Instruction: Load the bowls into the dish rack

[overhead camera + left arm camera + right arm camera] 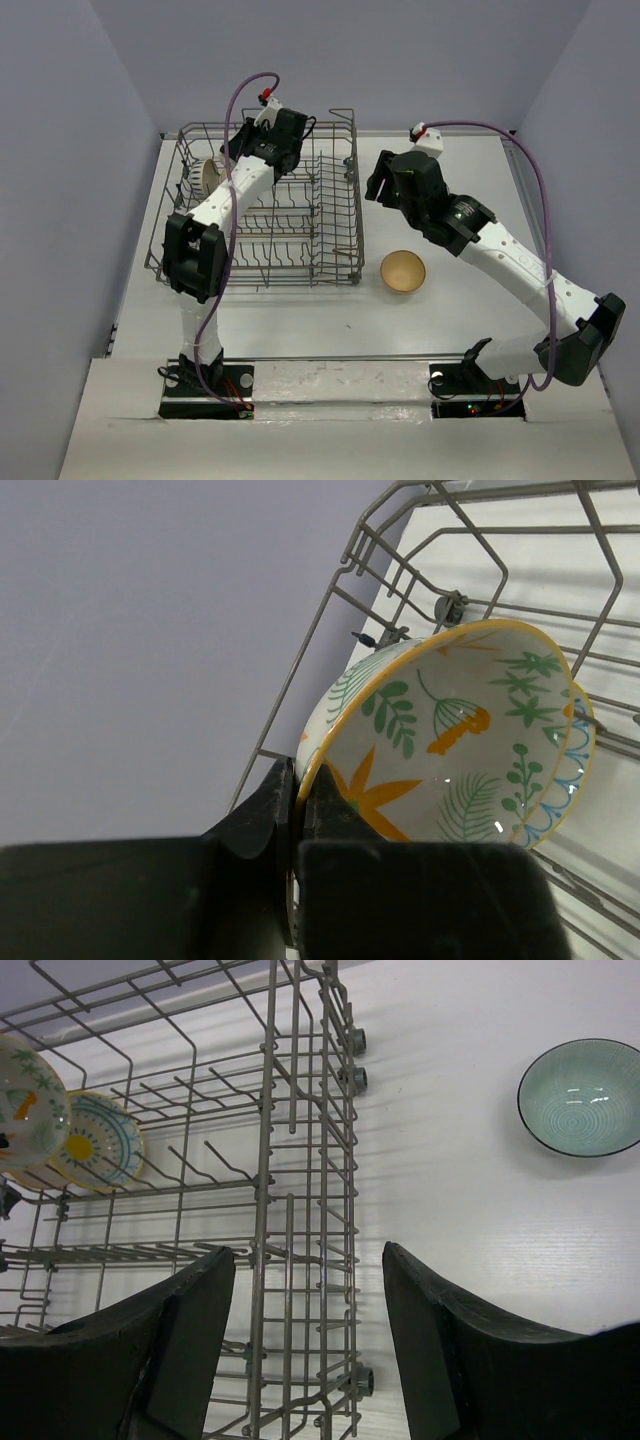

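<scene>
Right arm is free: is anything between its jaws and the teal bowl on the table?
Nothing visible. The right gripper hangs open above the dish rack side wall, and only table surface lies between it and the teal bowl.

Rack (pixel 300 250) far-left corner: two floral bowls (pixel 450 740), left gripper (pixel 296 810) clamped on one.
Rack near rows: bare tines.
Table (pixel 300 320) beside rack: tan bowl (pixel 403 271).
</scene>
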You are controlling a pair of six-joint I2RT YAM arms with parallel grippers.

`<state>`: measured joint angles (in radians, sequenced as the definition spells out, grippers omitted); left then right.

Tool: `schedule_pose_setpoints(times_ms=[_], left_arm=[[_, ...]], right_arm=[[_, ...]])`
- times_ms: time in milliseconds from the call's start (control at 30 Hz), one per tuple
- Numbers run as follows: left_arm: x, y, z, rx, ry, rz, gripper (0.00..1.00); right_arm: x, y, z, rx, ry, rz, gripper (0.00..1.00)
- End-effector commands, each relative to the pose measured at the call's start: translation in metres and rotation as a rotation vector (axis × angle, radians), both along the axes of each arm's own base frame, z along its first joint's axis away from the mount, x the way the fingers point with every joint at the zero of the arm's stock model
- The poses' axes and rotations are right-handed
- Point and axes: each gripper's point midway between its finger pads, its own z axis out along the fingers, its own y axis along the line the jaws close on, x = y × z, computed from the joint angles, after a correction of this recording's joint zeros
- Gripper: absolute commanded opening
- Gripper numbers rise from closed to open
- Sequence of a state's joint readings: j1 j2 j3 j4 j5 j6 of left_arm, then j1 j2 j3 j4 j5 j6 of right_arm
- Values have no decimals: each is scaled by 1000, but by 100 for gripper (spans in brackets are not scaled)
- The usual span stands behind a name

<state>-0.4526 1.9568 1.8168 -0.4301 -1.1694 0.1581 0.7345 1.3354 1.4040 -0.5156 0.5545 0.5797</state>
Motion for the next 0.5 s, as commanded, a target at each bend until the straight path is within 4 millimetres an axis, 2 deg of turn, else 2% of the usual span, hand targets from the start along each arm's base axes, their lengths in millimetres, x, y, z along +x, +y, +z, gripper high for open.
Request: schedule_pose_setpoints(times_ms=[0, 467], left_arm=[[-8, 2, 24, 39, -76, 53, 0], [-1, -9, 6, 93, -20, 38, 0]], right_arm=[[0, -3, 19, 35, -62, -21, 66], [-1, -5, 17, 38, -64, -27, 66]])
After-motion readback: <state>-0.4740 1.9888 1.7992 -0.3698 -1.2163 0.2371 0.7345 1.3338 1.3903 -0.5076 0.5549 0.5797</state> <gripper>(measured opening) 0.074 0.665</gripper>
